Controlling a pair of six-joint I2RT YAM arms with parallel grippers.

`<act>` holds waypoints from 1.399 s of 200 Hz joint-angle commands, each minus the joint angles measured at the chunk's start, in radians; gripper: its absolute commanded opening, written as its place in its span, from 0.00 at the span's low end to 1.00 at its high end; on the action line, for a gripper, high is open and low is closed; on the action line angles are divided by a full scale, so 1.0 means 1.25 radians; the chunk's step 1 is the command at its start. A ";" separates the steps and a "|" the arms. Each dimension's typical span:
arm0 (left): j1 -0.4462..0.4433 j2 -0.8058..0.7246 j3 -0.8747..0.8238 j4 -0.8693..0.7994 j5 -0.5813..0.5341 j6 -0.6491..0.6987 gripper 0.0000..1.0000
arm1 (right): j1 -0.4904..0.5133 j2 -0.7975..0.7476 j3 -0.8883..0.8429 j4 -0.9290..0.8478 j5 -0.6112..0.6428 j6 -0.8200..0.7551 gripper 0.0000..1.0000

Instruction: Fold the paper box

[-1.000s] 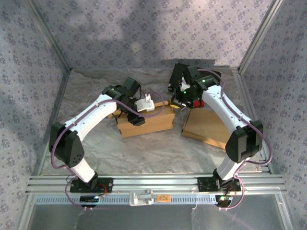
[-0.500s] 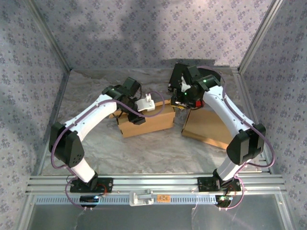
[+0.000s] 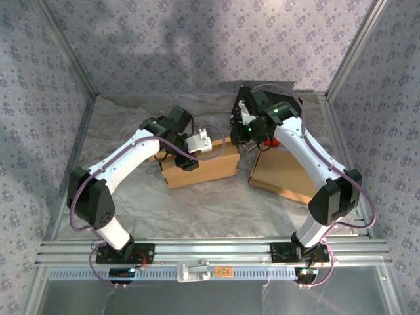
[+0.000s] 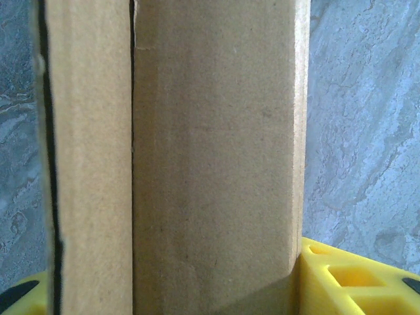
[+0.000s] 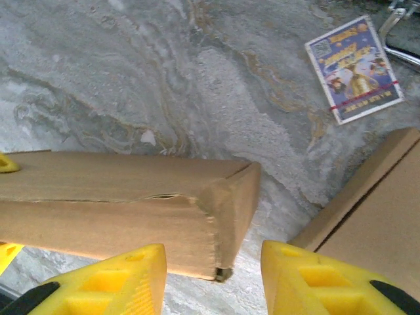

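Paper box (image 3: 200,169) rests on marbled grey table (image 3: 197,210)

The box (image 3: 200,167) lies across the middle of the counter (image 3: 197,216). To its right, apart from it, lies a flat cardboard (image 3: 282,174). A card (image 5: 354,69) lies on the counter behind the gap between the two. The left end effector (image 3: 186,159) is at the box's left part, with the box between its fingers. The right end effector (image 3: 246,134) is over the box's right end, left of the cardboard.
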 commanded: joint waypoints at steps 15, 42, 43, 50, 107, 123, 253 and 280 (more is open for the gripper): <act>-0.001 -0.005 0.019 -0.013 0.015 -0.001 0.54 | 0.010 0.030 0.023 -0.023 0.031 -0.020 0.33; 0.000 -0.007 0.018 -0.013 0.018 -0.002 0.54 | 0.009 0.037 0.028 -0.024 0.044 -0.037 0.23; -0.001 -0.007 0.018 -0.014 0.018 -0.002 0.54 | 0.009 0.038 0.029 -0.024 0.044 -0.038 0.22; -0.001 -0.006 0.018 -0.014 0.018 -0.002 0.54 | 0.009 0.041 0.031 -0.024 0.047 -0.040 0.21; -0.001 -0.005 0.020 -0.013 0.018 -0.002 0.54 | 0.019 0.068 0.050 -0.028 0.086 -0.045 0.10; 0.000 -0.006 0.022 -0.014 0.017 -0.001 0.54 | 0.026 0.072 0.062 -0.039 0.106 -0.042 0.03; -0.002 -0.004 0.018 -0.005 0.018 -0.006 0.54 | 0.020 0.090 0.086 -0.075 -0.040 0.225 0.00; -0.002 -0.006 0.014 -0.002 0.013 -0.009 0.56 | 0.007 0.077 0.073 -0.067 -0.039 0.225 0.00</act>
